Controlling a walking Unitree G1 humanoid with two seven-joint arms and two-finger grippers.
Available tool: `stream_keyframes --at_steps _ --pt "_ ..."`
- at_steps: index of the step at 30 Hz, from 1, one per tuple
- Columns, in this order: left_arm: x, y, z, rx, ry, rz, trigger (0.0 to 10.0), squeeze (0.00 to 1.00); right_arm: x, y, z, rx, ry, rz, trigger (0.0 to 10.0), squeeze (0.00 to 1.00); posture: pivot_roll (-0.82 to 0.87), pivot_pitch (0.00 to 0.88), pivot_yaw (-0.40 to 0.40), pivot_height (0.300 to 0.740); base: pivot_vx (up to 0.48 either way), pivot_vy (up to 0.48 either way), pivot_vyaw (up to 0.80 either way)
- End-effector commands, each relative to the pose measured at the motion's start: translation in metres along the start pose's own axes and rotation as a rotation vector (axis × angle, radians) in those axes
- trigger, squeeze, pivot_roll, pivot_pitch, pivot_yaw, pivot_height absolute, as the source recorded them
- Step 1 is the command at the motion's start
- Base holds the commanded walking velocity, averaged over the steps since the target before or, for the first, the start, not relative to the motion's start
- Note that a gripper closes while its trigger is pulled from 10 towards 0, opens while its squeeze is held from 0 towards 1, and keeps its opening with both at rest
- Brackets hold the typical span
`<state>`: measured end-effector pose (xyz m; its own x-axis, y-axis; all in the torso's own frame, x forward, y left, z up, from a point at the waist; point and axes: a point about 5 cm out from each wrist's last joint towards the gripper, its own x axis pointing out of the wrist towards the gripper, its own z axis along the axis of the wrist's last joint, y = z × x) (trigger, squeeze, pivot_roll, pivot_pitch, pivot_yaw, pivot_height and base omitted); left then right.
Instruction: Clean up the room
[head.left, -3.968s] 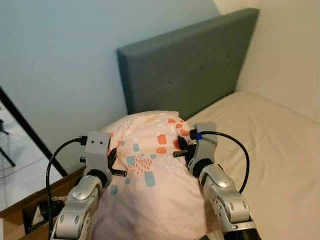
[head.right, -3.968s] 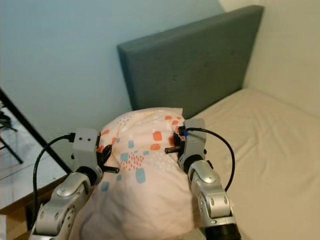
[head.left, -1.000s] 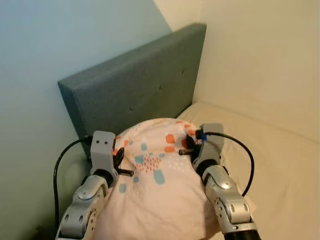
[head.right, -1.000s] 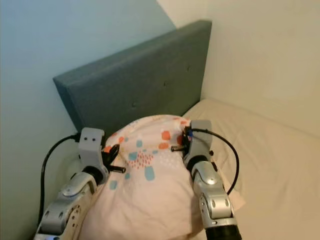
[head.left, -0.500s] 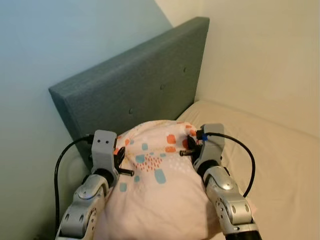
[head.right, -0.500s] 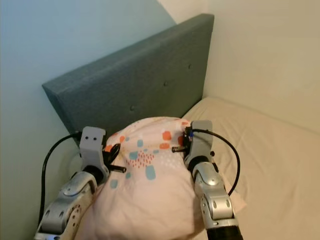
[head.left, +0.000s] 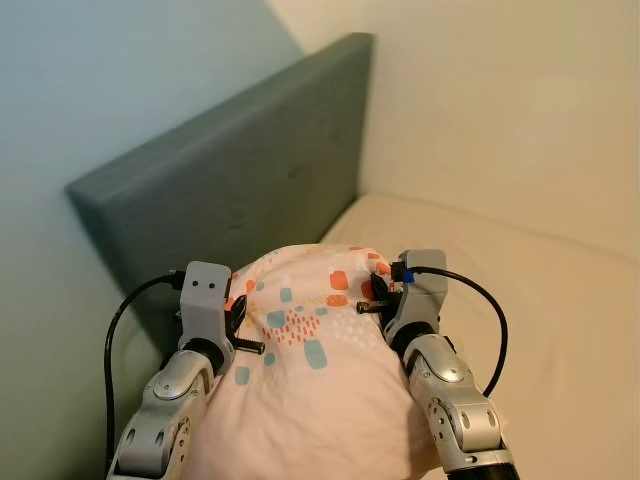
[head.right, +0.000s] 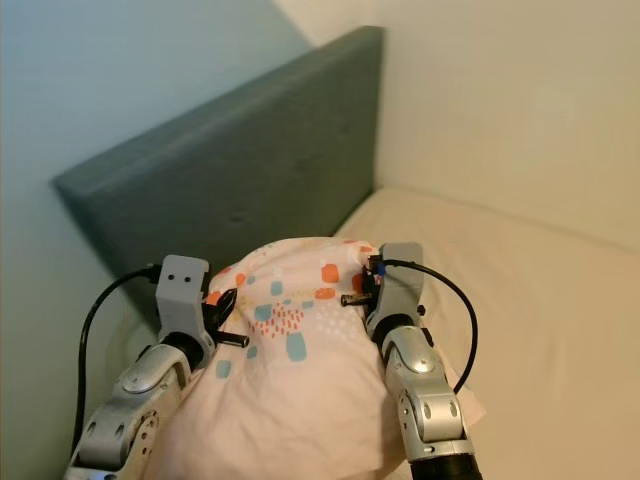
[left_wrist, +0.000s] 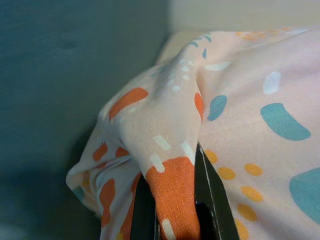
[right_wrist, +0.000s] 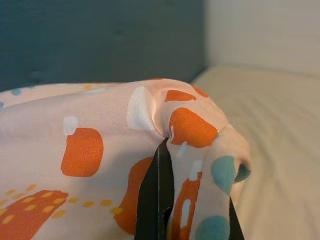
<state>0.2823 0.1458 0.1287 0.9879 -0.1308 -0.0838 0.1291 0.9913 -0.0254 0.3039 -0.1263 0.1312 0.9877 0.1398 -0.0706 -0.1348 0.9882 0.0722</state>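
Observation:
I hold a pale pink pillow (head.left: 305, 360) with orange and teal marks between both arms, lifted in front of me over the bed. My left gripper (head.left: 238, 312) is shut on a fold of the pillow at its left corner; the fabric bunches between the black fingers (left_wrist: 210, 195). At the pillow's right corner my right gripper (head.left: 375, 290) is shut on the cloth, pinched between its fingers (right_wrist: 157, 195). The pillow hangs close to the grey-blue headboard (head.left: 240, 180).
The cream mattress (head.left: 560, 290) stretches to the right of the pillow. The headboard stands against a pale blue wall (head.left: 90, 70), and a cream wall (head.left: 500, 100) runs along the bed's far side. A black cable (head.left: 115, 340) loops off my left wrist.
The camera has swung further right: the headboard has slid left and more cream wall and mattress show. Both grippers keep the same hold on the pillow.

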Motion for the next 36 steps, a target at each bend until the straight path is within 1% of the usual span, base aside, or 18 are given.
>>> stream_keyframes --at_steps 1,2,9,26,29,36 --pt "-0.0040 0.0228 0.0053 0.035 -0.036 0.105 10.0 0.00 -0.0036 -0.0218 0.0078 0.005 -0.047 -0.112 10.0 0.00 -0.08 0.075 0.021 0.740 0.000 0.000 -0.80" --pt "-0.0043 0.0232 0.0056 0.035 -0.037 0.107 10.0 0.00 -0.0035 -0.0213 0.0087 -0.009 -0.052 -0.109 10.0 0.00 -0.08 0.075 0.021 0.740 0.000 0.000 0.00" --pt "-0.0046 0.0237 0.0070 0.032 -0.043 0.106 10.0 0.00 -0.0032 -0.0197 0.0087 0.001 -0.054 -0.107 10.0 0.00 -0.08 0.075 0.021 0.740 0.000 0.000 0.00" --pt "-0.0043 0.0212 0.0078 0.033 -0.046 0.084 10.0 0.00 -0.0034 -0.0208 0.0086 0.006 -0.055 -0.116 10.0 0.00 -0.08 0.079 0.025 0.740 0.000 0.332 0.00" --pt "-0.0050 0.0196 0.0098 0.066 -0.054 0.066 10.0 0.00 -0.0033 -0.0201 0.0084 0.009 -0.055 -0.115 10.0 0.00 -0.07 0.079 0.026 0.740 0.000 0.000 0.00" --pt "-0.0052 0.0168 0.0105 0.071 -0.044 0.054 10.0 0.00 -0.0035 -0.0190 0.0079 0.014 -0.055 -0.116 10.0 0.00 -0.07 0.081 0.030 0.740 0.000 -0.480 0.00"
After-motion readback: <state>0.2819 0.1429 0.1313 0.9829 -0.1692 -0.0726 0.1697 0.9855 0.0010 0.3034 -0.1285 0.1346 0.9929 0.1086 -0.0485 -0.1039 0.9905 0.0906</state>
